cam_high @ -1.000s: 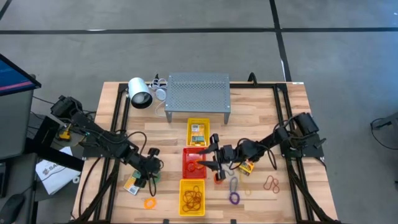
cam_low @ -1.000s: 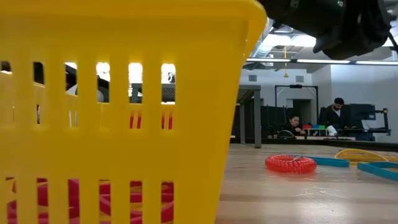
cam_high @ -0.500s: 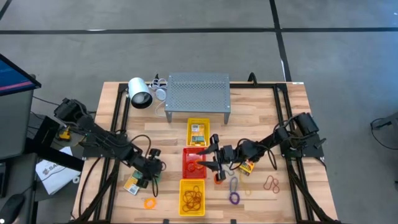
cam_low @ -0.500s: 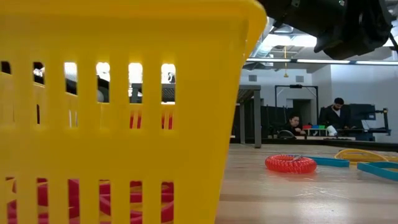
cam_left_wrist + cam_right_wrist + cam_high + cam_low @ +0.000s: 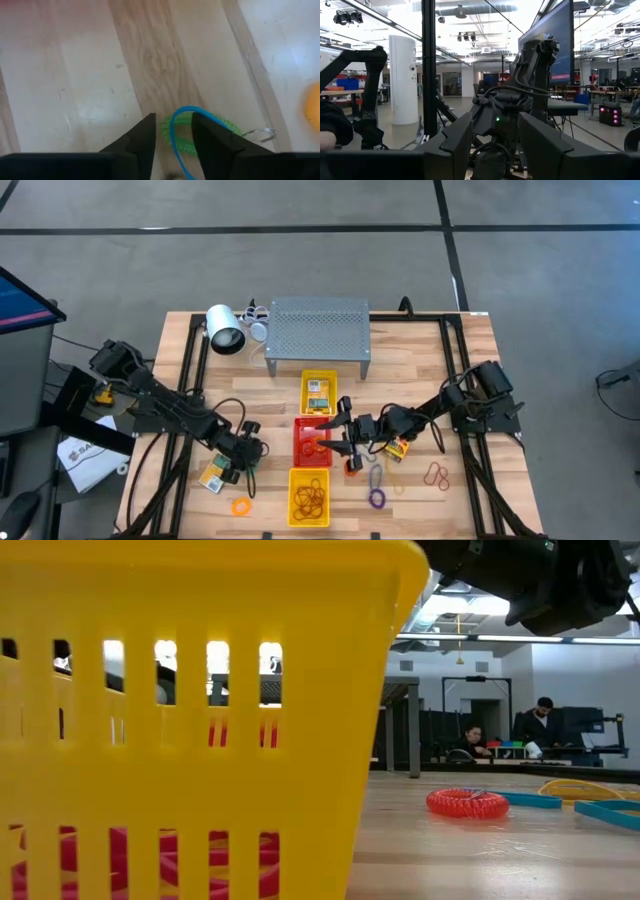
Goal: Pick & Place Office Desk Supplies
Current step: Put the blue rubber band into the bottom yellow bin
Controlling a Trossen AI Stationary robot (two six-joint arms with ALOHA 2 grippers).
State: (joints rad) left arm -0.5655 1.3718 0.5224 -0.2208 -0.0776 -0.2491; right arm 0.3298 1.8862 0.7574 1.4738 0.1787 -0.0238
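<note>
The left pincer (image 5: pixel 172 142) hangs low over the tabletop (image 5: pixel 75 75), its fingers (image 5: pixel 142 140) spread with a narrow gap; between them lies a green coiled loop (image 5: pixel 212 131) with a blue band (image 5: pixel 175 127) and a small metal ring (image 5: pixel 260 134), not visibly pinched. Just beside it lies a yellow card packet (image 5: pixel 212 477), with an orange ring (image 5: pixel 241 506) nearby. The right pincer (image 5: pixel 343 435) hovers over the red tray (image 5: pixel 300 448), fingers spread, nothing between them. Purple (image 5: pixel 377 498) and brown loops (image 5: pixel 436 474) lie beyond it. The tabletop is pale wood; the room's floor is grey.
</note>
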